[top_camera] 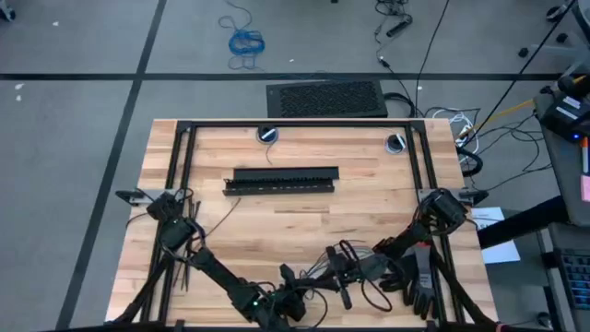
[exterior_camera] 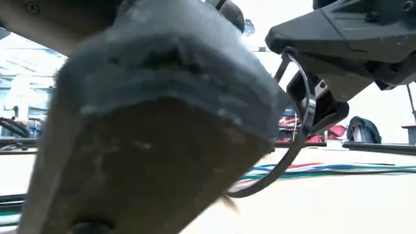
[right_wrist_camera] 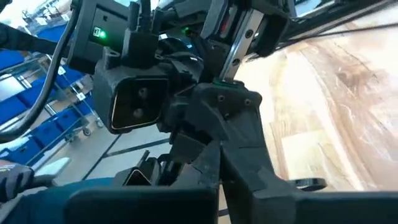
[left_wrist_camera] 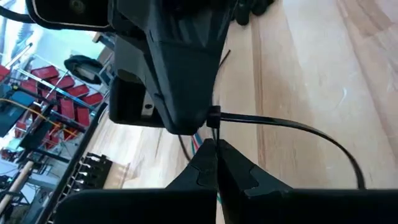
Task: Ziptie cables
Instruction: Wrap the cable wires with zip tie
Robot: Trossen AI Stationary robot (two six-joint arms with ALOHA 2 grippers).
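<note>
left end effector (left_wrist_camera: 216, 163) pinched on looped ziptie (left_wrist_camera: 292, 126); right end effector (right_wrist_camera: 217, 168) state unclear.

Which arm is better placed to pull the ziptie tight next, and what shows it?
Probably the left: its pincer sits shut right at the ziptie head, over the cables. The right pincer crowds close above.

My two grippers, the left gripper (top_camera: 293, 300) and the right gripper (top_camera: 343, 277), crowd together at the near edge of the tabletop (top_camera: 369, 198), with the looped ziptie (left_wrist_camera: 292, 127) and the cables (exterior_camera: 338, 169) between them, so there is almost no free room there. The middle of the tabletop is open up to the long black bar (top_camera: 281, 180), which blocks the way across. Beyond it stand two round fittings (top_camera: 267, 136) near the far edge.
</note>
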